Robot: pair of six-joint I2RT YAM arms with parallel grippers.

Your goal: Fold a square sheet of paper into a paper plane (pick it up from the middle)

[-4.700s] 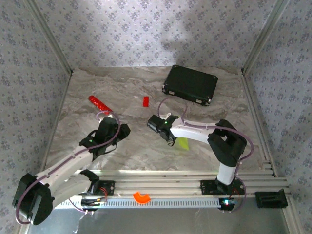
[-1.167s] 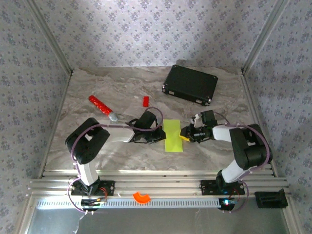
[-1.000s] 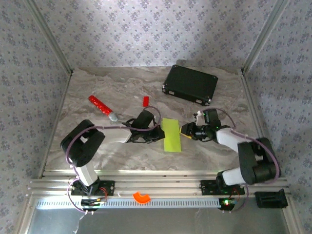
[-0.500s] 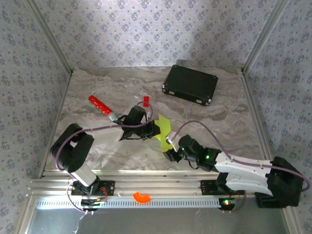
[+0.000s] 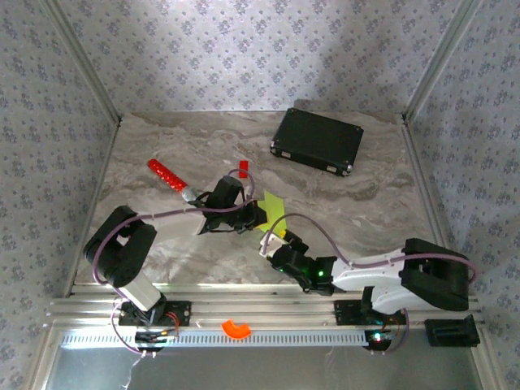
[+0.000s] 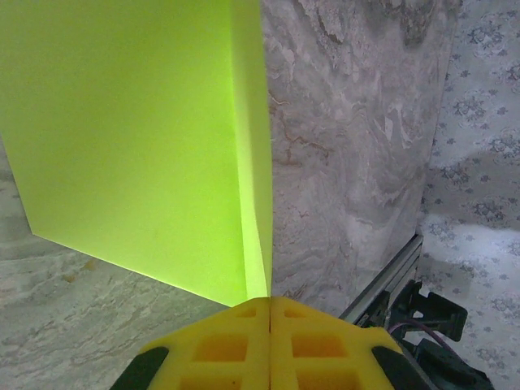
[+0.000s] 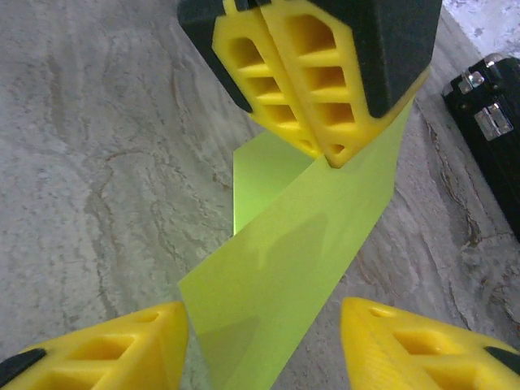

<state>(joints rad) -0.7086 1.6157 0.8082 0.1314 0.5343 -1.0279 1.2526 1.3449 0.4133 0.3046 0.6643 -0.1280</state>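
Right wrist, left hand (image 5: 258, 216) pinching paper (image 5: 276, 209), right hand (image 5: 273, 246) spread around it

1. The left gripper (image 7: 325, 150) comes in from the top of the view, its yellow pads pressed together on the upper edge of the sheet of paper (image 7: 301, 244).
2. The sheet is lime yellow-green, folded over on itself and held up off the marble table (image 7: 106, 146).
3. The right gripper (image 7: 268, 341) sits at the bottom edge, its fingers (image 7: 114, 345) spread wide with the paper's lower end between them.
4. A black case (image 7: 496, 154) with metal latches lies at the right edge.
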